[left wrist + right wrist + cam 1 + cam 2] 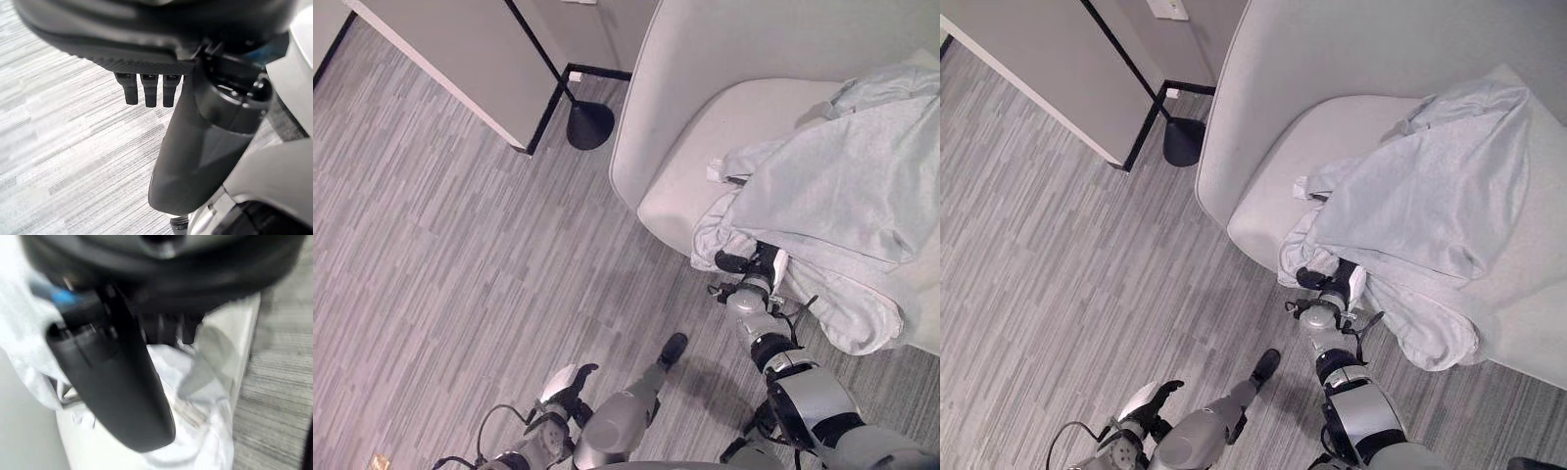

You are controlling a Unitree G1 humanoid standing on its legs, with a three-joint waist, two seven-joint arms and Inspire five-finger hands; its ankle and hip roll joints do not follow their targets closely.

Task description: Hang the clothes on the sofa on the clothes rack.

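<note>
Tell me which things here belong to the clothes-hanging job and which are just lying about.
Part of the job:
- light grey garment
- sofa under it
- right hand at the garment's front edge

Just lying about:
- black round stand base on the floor
- grey panel
- left hand, idle above the floor

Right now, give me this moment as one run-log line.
stage: reaching | right hand: at grey garment edge on sofa, grasp unclear | left hand: idle, low, over floor

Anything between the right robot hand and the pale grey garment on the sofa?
No: the right robot hand already touches the pale grey garment, per the right eye view.
</note>
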